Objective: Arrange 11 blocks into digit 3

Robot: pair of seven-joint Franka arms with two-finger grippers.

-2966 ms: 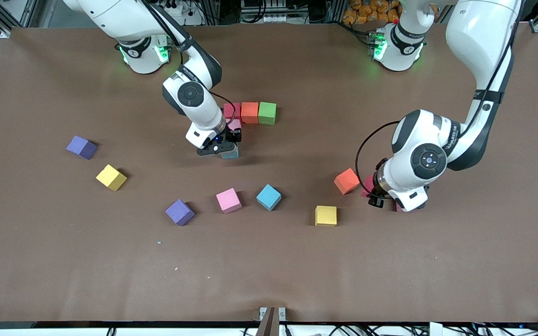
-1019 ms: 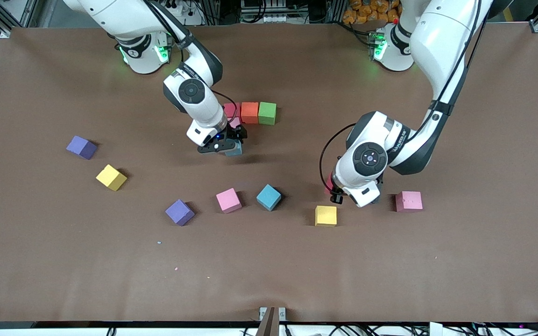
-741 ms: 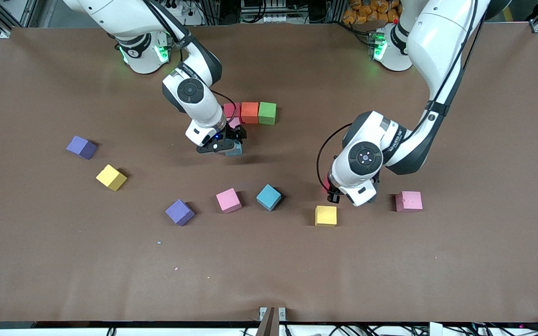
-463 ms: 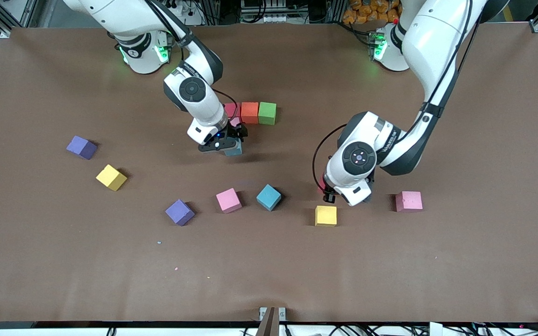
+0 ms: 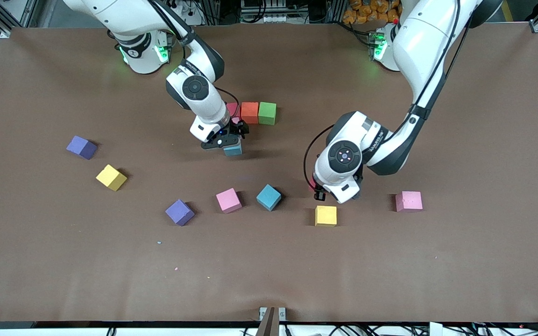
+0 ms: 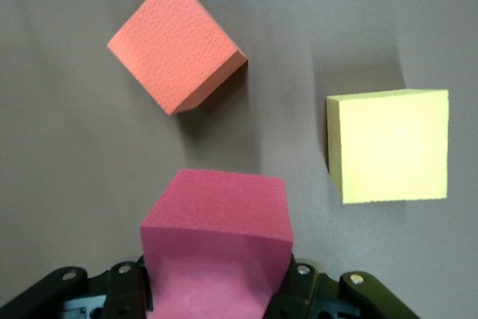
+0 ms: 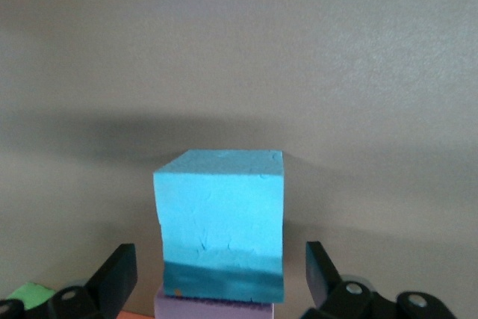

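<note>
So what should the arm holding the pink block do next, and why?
Probably carry it toward the row of red, orange and green blocks. The left tool is shut on the dark pink block, up over the table near the yellow block. The right tool stands open around a blue block beside that row, so the digit seems to be growing there.

left gripper [image 6: 216, 296]: reaches out from base, raised off table, clamped on a pink block [image 6: 216, 248] | right gripper [image 7: 220, 278]: low at table, fingers spread wide
</note>
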